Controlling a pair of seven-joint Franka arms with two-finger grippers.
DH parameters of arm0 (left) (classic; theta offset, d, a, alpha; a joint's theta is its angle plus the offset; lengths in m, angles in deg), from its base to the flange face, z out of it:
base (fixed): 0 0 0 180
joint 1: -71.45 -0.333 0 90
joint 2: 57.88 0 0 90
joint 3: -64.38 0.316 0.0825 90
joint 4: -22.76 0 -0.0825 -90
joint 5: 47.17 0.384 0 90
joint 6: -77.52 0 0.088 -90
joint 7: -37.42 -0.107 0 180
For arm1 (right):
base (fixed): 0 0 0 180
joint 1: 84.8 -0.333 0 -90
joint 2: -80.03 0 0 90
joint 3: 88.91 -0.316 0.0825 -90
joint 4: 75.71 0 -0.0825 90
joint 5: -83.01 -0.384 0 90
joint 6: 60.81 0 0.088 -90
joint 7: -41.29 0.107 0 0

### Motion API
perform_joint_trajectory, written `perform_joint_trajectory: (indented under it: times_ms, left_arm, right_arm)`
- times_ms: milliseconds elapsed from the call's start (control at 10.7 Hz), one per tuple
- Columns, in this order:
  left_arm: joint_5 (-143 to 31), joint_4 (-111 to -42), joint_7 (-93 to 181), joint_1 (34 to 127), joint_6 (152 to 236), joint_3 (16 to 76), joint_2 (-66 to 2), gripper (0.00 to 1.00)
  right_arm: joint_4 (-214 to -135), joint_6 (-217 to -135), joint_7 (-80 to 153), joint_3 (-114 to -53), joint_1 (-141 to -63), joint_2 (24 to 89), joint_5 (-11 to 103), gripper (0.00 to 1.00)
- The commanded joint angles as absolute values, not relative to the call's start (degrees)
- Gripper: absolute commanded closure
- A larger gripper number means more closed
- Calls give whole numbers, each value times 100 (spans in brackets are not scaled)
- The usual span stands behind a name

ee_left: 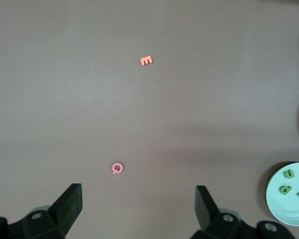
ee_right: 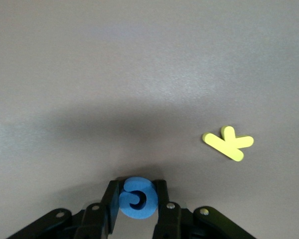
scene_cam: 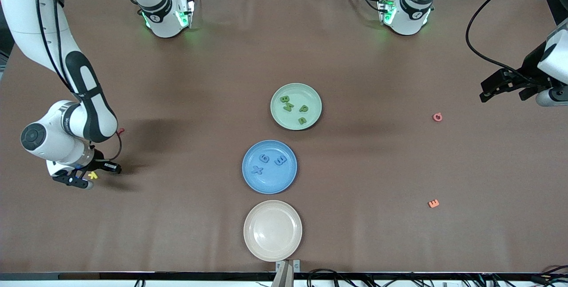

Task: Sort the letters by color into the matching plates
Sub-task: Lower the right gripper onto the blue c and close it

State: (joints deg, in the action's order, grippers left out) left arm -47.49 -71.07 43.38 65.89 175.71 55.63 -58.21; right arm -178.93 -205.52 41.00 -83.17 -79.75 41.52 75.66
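My right gripper (ee_right: pixel 137 193) is shut on a small blue letter (ee_right: pixel 137 199) just above the table at the right arm's end (scene_cam: pixel 88 179); the letter is hidden in the front view. The pale green plate (scene_cam: pixel 310 96) holds several green letters (scene_cam: pixel 286 103). The blue plate (scene_cam: pixel 270 183), nearer the front camera, holds three blue letters (scene_cam: pixel 280 160). My left gripper (scene_cam: pixel 505 92) is open and empty above the table at the left arm's end. The left wrist view shows its wide-open jaws (ee_left: pixel 139 209) and the green plate (ee_left: pixel 278 205).
A yellow K (ee_right: pixel 228 143) lies on the table beside my right gripper (scene_cam: pixel 92 174). A pink Q (scene_cam: pixel 437 117) and an orange E (scene_cam: pixel 433 203) lie toward the left arm's end. A beige plate (scene_cam: pixel 272 216) sits nearest the front camera.
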Motion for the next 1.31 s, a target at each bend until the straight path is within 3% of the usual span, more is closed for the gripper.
perform_joint_trajectory:
  times_ms: [0, 562, 1217]
  left_arm:
    - [-4656, -7155, 4234, 6573, 17640, 5541, -5789, 0]
    - [-4647, -7137, 4243, 6670, 17710, 5515, -5665, 0]
    - [-4682, -7120, 4278, 6679, 17745, 5436, -5639, 0]
  right_arm:
    - [-17864, -20495, 4120, -8364, -8146, 4461, 7536, 87]
    - [-17486, -20346, 5285, -8591, -8760, 4418, 7528, 87]
    - [-16959, -20354, 7195, -8838, -10350, 4119, 7528, 87]
